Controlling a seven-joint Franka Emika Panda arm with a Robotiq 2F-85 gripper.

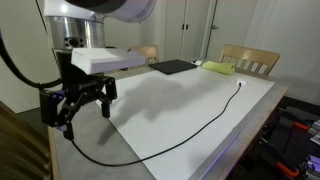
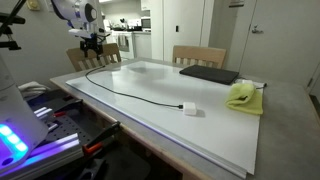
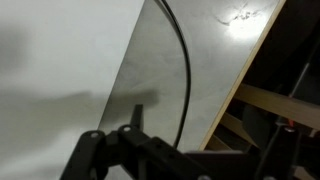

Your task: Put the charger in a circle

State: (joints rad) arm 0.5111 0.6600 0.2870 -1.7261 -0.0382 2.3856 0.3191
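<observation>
Note that the jaws hang spread and empty over one edge of the counter point(image 1: 180, 100), likely because an end of the charger point(image 1: 200, 130), stretched in a long open curve across that counter, lies there for you to grip.

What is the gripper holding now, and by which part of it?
Nothing is held. The gripper is open and empty; the charger lies on the table, untouched.
</observation>
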